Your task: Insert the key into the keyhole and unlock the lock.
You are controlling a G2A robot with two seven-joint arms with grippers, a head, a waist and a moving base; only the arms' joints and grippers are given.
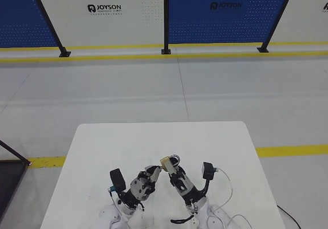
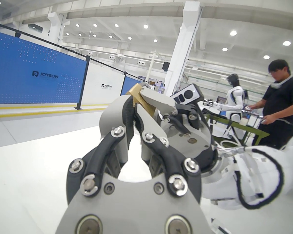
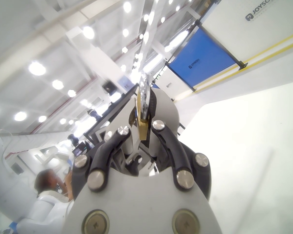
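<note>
Above the white table (image 1: 152, 140), the right gripper (image 3: 146, 103) is clamping the brass lock (image 3: 143, 130). The left gripper (image 2: 132, 110) is pinching closed beside it, and blue panels (image 1: 15, 23) are fencing the floor (image 1: 209, 91).

1. Lock (image 3: 143, 129): clamped in right gripper (image 3: 146, 113), seen edge-on. Fingers cover most of the brass body, keyhole face hidden.
2. Left wrist view: one right-gripper finger covers the lock, just a brass corner shows.
3. Key: too small to make out in top view between left gripper (image 1: 153, 172) and lock. Left gripper's pads (image 2: 127, 113) are pressed close, anything between them is covered.
4. Shackle (image 3: 144, 91): blurred, latched or sprung can't tell.
5. Table (image 1: 152, 137): near edge cut off by the picture's edge.
</note>
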